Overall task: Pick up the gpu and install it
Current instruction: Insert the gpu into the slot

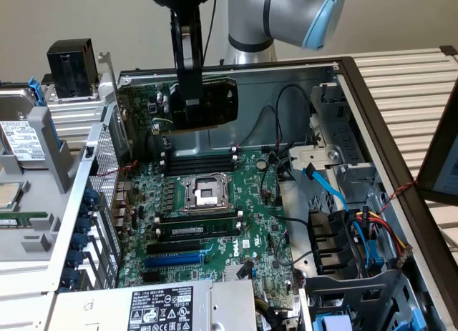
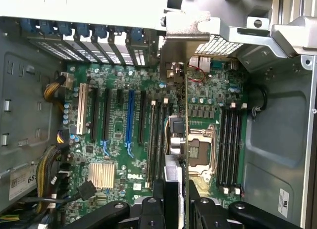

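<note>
The gpu hangs in the air over the open computer case, its black fan shroud facing the exterior camera at the card's right end and its green card and silver bracket toward the left. My gripper comes down from above and is shut on the gpu. Below it lies the large green motherboard with its CPU socket. In the wrist view the gpu shows edge-on between my fingers, its bracket near the case's rear slots. The blue expansion slot lies off to one side of the card.
A power supply sits at the case's near edge. Drive bays and coloured cables fill the exterior view's right. A hard drive and a black block rest outside the case on the left. The rear slot covers line one case wall.
</note>
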Tool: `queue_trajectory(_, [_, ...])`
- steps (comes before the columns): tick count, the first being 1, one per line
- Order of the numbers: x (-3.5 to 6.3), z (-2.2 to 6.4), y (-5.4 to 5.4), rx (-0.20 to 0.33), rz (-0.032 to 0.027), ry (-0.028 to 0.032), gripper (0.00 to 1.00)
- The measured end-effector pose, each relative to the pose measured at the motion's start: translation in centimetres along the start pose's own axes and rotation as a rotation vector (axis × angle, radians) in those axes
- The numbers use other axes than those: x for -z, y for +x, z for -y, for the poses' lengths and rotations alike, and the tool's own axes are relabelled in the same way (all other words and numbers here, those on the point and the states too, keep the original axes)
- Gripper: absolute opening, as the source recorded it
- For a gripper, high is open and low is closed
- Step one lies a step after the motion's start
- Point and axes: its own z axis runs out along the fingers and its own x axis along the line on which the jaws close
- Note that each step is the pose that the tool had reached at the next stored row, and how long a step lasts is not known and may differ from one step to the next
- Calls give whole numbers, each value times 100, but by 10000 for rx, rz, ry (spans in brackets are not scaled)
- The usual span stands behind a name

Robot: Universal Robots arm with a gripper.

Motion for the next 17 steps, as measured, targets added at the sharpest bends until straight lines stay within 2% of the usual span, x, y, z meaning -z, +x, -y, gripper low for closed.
queue_trajectory(5, [-82,-2,9,-78,-1,3,28])
queue_trajectory(9, [-98,-7,19,-104,-1,1,28])
queue_trajectory(14, [-139,-62,19,-227,0,5,28])
queue_trajectory(17, [-183,-68,24,-428,-2,13,28])
